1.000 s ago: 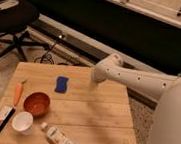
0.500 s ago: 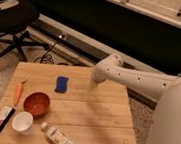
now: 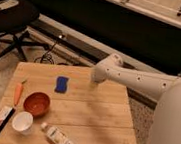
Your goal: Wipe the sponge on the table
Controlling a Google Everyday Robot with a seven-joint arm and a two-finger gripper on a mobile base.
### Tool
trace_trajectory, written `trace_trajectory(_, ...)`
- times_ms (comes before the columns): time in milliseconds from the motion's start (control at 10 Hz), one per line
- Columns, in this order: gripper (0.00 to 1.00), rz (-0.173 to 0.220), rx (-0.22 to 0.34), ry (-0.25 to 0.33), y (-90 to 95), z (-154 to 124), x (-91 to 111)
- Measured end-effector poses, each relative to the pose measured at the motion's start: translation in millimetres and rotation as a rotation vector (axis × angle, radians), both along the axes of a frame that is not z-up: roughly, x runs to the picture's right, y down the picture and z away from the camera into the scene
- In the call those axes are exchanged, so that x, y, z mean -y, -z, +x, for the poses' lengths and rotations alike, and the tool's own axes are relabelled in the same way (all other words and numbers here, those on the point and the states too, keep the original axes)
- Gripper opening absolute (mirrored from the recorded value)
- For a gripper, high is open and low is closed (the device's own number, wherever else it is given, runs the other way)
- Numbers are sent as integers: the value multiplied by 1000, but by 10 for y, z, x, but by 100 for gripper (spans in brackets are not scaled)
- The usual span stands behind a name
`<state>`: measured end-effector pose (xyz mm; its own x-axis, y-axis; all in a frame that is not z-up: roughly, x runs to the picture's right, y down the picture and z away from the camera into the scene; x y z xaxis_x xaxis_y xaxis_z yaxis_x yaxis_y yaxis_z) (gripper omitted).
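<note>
On the table (image 3: 102, 119), far half, left of middle: the sponge (image 3: 61, 84). Right of it, apart, above the far edge: the gripper (image 3: 96, 80). Nearer, at left: carrot (image 3: 18, 92), bowl (image 3: 36, 103), cup (image 3: 22, 122), bottle (image 3: 58, 137).

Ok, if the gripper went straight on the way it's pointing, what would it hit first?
Probably bare table, just below it. The gripper hangs over the table's far side, pointing down; the sponge lies off to one side. Depth is unclear.

No legible text or labels anywhere
</note>
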<state>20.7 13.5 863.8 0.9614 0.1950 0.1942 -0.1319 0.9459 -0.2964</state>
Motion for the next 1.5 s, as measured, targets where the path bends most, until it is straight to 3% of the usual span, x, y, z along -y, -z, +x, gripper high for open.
trace_trajectory(1100,80,2,2,4,0,-3,6)
trace_trajectory(1400,80,33,54,94,-26,-126,61)
trace_trajectory(1500,80,59,94,176,-41,-257,114)
